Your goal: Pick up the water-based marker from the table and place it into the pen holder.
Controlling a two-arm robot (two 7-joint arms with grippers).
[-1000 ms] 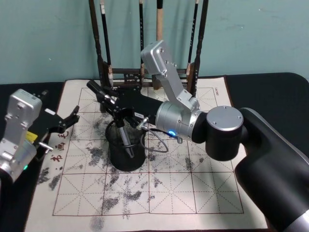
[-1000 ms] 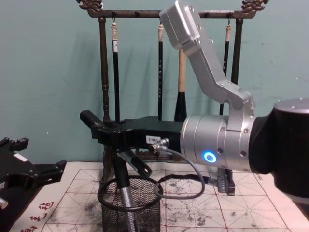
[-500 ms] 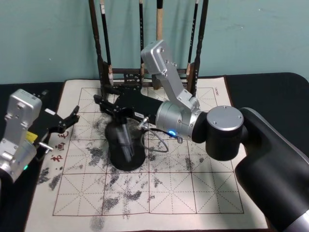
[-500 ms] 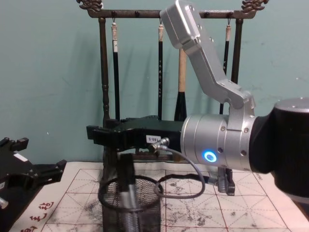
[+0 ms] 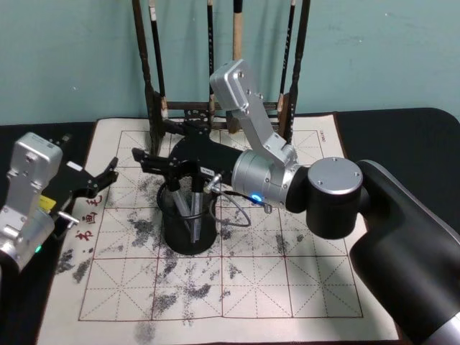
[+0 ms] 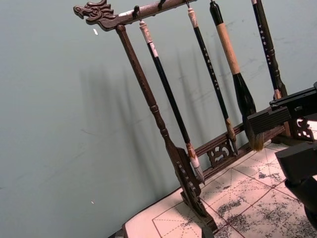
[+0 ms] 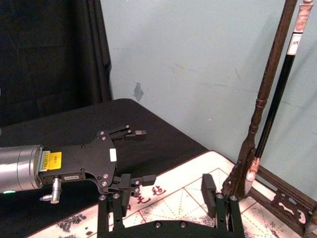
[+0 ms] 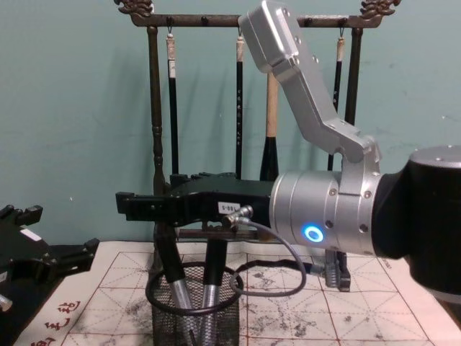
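The pen holder [image 5: 188, 231] [image 8: 194, 317], a black mesh cup, stands on the white felt mat of the table [image 5: 287, 287]. Two grey sticks with black tops lean inside it [image 5: 178, 200] [image 5: 195, 207]. I cannot tell which of them is the water-based marker; neither is held. In the chest view they stand side by side [image 8: 175, 277] [image 8: 212, 277]. My right gripper [image 5: 158, 141] [image 8: 155, 194] [image 7: 156, 198] hovers just above the holder's rim, open, with nothing between its fingers. My left gripper [image 5: 106, 177] [image 7: 143, 156] rests open at the mat's left edge.
A tall dark wooden rack [image 5: 215, 108] [image 6: 163, 144] with hanging calligraphy brushes stands right behind the holder, close to the right gripper. The right forearm [image 5: 266, 176] crosses the mat's middle. Bare mat lies in front of the holder [image 5: 215, 302].
The right gripper has opened and let go of the marker, which dropped into the pen holder. The fingers now stand spread above the rim. The left arm has not moved.
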